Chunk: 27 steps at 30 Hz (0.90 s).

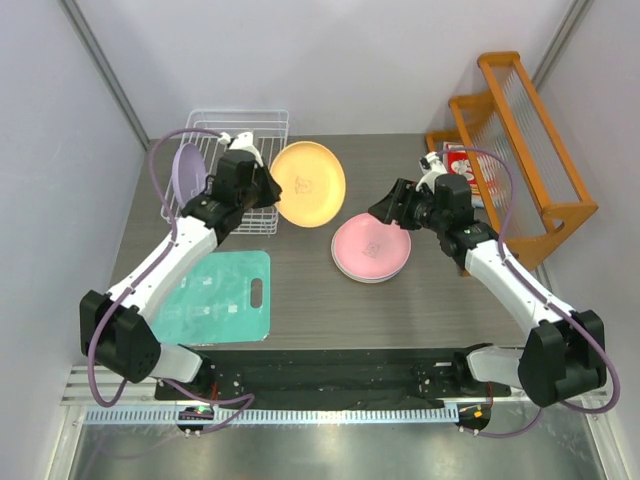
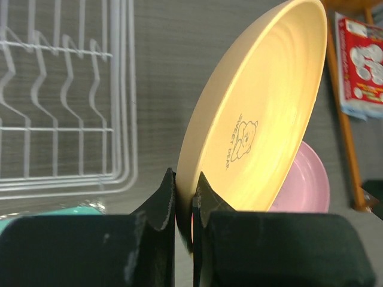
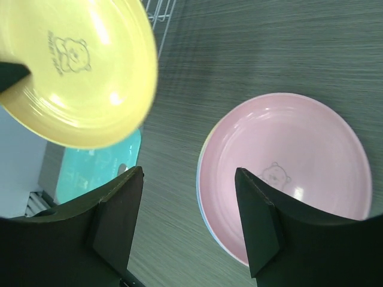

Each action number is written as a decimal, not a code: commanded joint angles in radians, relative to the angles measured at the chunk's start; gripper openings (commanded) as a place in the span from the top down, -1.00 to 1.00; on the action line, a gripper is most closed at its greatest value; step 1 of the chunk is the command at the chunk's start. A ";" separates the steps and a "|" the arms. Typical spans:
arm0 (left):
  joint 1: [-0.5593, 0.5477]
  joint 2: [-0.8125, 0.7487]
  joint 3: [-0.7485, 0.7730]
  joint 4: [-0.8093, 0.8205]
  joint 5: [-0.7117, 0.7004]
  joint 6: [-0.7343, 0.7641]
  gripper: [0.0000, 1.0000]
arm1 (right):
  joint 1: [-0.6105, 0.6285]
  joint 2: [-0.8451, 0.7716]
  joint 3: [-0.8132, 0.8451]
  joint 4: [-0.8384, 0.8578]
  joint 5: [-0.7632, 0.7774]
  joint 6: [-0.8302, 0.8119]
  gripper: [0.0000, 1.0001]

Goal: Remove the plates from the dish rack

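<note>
Pinching yellow plate (image 2: 263, 119) between left fingers (image 2: 161, 203)

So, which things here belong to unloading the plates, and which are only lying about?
Job: yellow plate in the left pincer; pink plate, already unloaded; lavender plate in the white wire dish rack.
Lying about: teal cutting mat; orange wooden shelf rack; red-and-white box.

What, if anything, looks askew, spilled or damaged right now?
Nothing stands out. The yellow plate is tilted only because the left gripper pinches its rim in the air beside the dish rack. The pink plate lies flat below the open right gripper. No spill or damage shows.
</note>
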 commanded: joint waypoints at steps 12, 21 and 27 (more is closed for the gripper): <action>-0.142 -0.013 -0.047 0.083 0.161 -0.131 1.00 | 0.020 0.180 0.045 0.187 -0.090 0.058 0.13; -0.142 -0.036 -0.061 0.069 0.063 -0.086 -0.53 | 0.019 0.103 -0.012 0.096 0.096 0.014 0.97; -0.142 -0.082 -0.043 -0.037 -0.311 0.044 -0.99 | 0.000 0.042 0.014 -0.176 0.281 -0.047 0.98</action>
